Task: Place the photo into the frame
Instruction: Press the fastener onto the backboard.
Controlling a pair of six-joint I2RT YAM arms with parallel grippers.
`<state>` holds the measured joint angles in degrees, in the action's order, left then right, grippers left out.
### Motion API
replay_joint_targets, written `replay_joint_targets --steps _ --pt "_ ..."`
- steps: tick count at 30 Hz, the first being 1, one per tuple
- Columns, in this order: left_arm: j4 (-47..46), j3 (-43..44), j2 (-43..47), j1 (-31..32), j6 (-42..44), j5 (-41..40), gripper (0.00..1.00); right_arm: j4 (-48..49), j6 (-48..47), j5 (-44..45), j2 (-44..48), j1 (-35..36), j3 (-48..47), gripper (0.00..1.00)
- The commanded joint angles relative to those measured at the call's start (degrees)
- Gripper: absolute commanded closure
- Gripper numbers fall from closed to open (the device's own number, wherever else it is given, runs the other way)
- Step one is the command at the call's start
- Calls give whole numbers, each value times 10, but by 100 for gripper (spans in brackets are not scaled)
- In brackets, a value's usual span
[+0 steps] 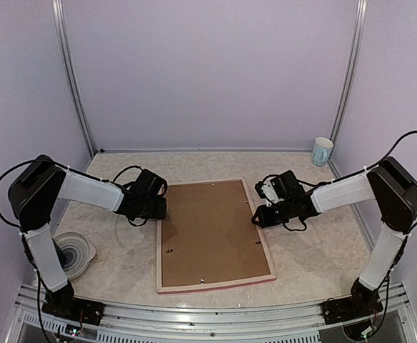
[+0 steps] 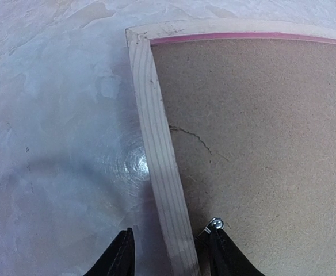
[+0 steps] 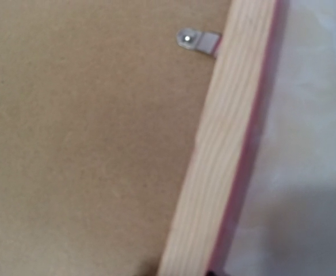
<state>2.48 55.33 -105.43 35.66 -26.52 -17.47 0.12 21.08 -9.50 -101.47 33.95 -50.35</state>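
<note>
1. Surroundings. A pale blue mug (image 1: 322, 151) stands at the far right corner of the table (image 1: 315, 257), well apart from both arms. A pale disc with dark rings (image 1: 73, 254) lies near the left arm's base. Neither one sits between a gripper and the work.

2. Work position. The frame (image 1: 215, 284) lies flat at mid-table with its pale wood back up (pink-red shows only along its edges). The brown backing board (image 1: 212, 232) fills its opening. Small metal tabs (image 2: 215, 223) sit on the board beside the wooden rail.

3. Left gripper (image 2: 169, 253). I read it as parted and holding nothing. Its fingers stand either side of the frame's left rail, one over bare table and one over the board beside a tab.

4. Right gripper (image 1: 260, 216). It sits at the frame's right rail, about midway along. The wrist view shows rail, board, one tab and bare table, and I cannot tell its opening.
</note>
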Motion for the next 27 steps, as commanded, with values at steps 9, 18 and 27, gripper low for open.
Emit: replay_joint_targets --steps 9,18,27 --pt "37 12 -8 4 1 -59 60 -33 -29 12 -20 7 -1 88" --pt "33 16 -10 5 0 -59 60 -38 -30 13 -21 7 -4 87" --pt "29 25 -2 4 -1 -54 60 -40 -28 10 -24 8 -8 87"
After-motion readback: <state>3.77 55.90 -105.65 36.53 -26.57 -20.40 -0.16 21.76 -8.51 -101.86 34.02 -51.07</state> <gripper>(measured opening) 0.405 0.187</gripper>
